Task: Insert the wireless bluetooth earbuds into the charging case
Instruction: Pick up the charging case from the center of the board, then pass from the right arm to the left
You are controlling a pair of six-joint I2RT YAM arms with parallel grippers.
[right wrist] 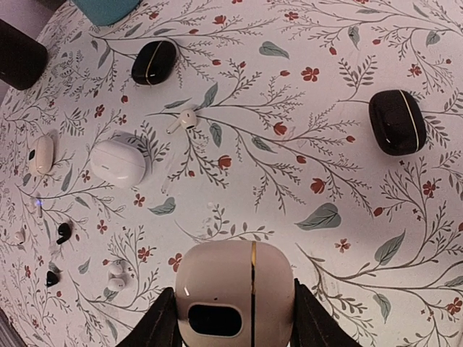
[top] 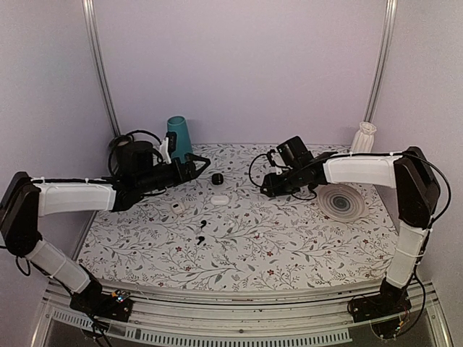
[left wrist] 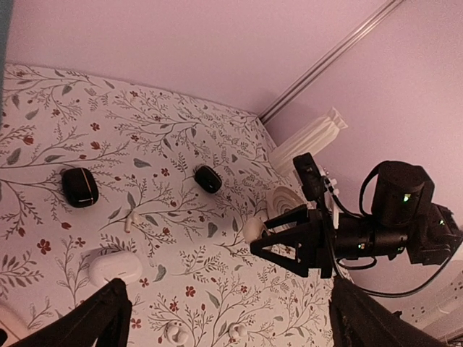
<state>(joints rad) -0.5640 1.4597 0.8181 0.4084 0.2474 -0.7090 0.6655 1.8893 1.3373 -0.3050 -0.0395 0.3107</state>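
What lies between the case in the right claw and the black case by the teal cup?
One white earbud lies between the cream-white case and the black case, in the right wrist view.

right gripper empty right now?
No. In the right wrist view the right gripper is clamped on a white case with a gold seam, held between its two fingers.
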